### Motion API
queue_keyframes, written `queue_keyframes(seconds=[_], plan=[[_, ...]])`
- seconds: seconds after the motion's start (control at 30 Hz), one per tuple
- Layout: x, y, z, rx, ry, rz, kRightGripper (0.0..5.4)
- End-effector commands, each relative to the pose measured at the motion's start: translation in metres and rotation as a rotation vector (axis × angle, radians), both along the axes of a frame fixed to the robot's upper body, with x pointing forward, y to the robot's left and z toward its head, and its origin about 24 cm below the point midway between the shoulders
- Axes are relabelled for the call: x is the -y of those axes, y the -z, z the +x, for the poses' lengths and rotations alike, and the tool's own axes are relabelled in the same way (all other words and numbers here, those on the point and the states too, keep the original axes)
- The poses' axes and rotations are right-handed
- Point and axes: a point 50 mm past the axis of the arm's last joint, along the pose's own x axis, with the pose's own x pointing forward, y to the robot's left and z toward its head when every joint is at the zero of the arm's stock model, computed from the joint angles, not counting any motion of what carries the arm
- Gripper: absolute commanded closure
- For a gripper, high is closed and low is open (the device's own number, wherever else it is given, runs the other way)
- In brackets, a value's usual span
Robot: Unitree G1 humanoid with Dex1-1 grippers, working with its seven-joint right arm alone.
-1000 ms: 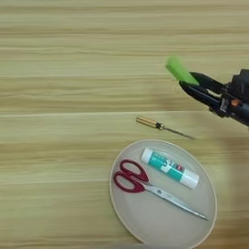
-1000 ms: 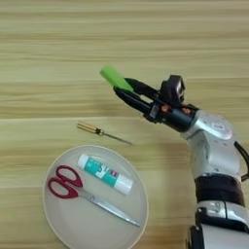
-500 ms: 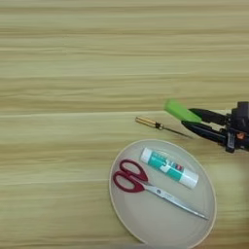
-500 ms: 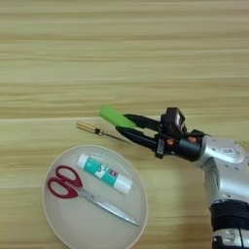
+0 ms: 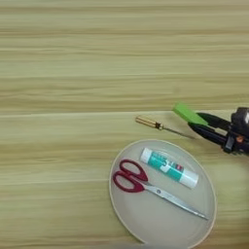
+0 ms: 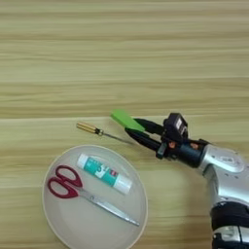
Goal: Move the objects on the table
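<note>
One small bright green rectangular block (image 6: 124, 119) sits pinched in the black two-fingered hand (image 6: 132, 129) at centre right; lowering it onto the bare table looks next.

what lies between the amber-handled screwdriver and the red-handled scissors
The white-and-teal glue stick on the round beige plate, between the amber-handled screwdriver and the red-handled scissors, in both eye views.

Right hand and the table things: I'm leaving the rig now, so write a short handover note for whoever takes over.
Right hand: shut on the green block, held by one end near the screwdriver's tip.
Plate: near edge of the table; the scissors and glue stick lie on it, side by side.
Screwdriver: on the table just beyond the plate, untouched.
Done: block gripped.
Left: set the block down; the goal spot is not given.
</note>
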Motion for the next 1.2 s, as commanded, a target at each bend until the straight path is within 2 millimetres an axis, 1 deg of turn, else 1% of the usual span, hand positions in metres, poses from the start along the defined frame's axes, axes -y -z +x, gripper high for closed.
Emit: queue_keyframes(seconds=[0.03,0.37,0.47,0.5,0.53,0.73,0.77,0.87,0.9,1.0,1.2], plan=[[0.013,-0.023,0.023,0.092,0.089,-0.133,4.02],[0.016,-0.011,0.026,0.056,0.114,-0.207,4.02],[0.016,-0.011,0.026,0.057,0.112,-0.212,4.02],[0.017,-0.012,0.026,0.061,0.112,-0.211,3.73],[0.017,-0.013,0.027,0.063,0.115,-0.202,3.57],[0.017,-0.023,0.03,0.094,0.103,-0.145,2.97],[0.017,-0.024,0.031,0.099,0.102,-0.134,2.75],[0.015,-0.029,0.032,0.118,0.097,-0.094,2.41],[0.015,-0.031,0.033,0.122,0.096,-0.081,2.37],[0.014,-0.04,0.034,0.155,0.087,-0.038,2.02],[0.011,-0.051,0.033,0.188,0.06,0.031,1.37]])
